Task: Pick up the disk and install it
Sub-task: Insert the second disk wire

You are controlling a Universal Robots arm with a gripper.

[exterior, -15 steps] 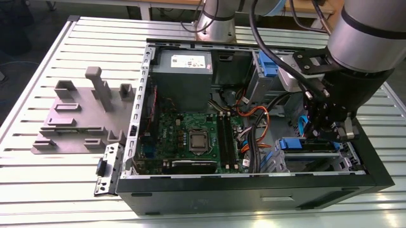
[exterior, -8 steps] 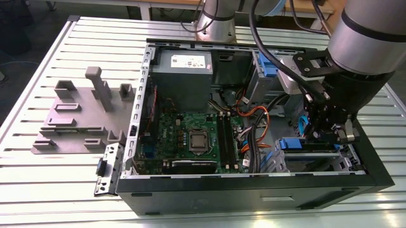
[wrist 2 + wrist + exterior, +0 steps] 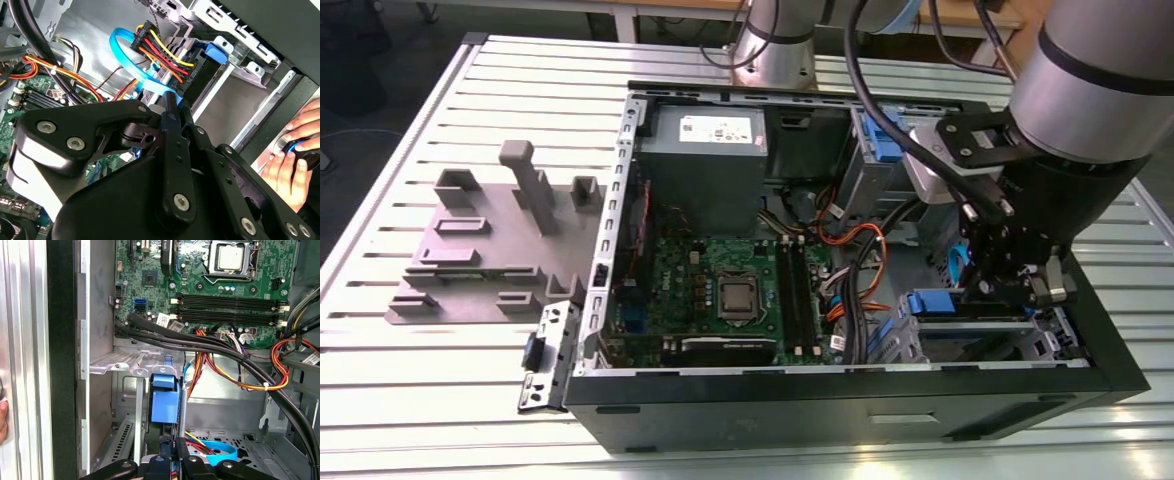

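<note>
Slatted tabletop, open computer case on it. Tool pinched shut on disk, edge-on inside drive cage. Likely stiff, dense, shock-sensitive; best gripped by blue carrier edges.

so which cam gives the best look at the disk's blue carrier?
The first wrist view: the disk stands edge-on in the drive bay, blue carrier facing the camera. The exterior view shows a blue patch beside the gripper; the second wrist view, its connector end.

An open computer case lies on the slatted bench; the gripper reaches down inside near the case's corner at the exterior view's right, beside a blue carrier; a grey fixture stands toward the bench's opposite edge
</note>
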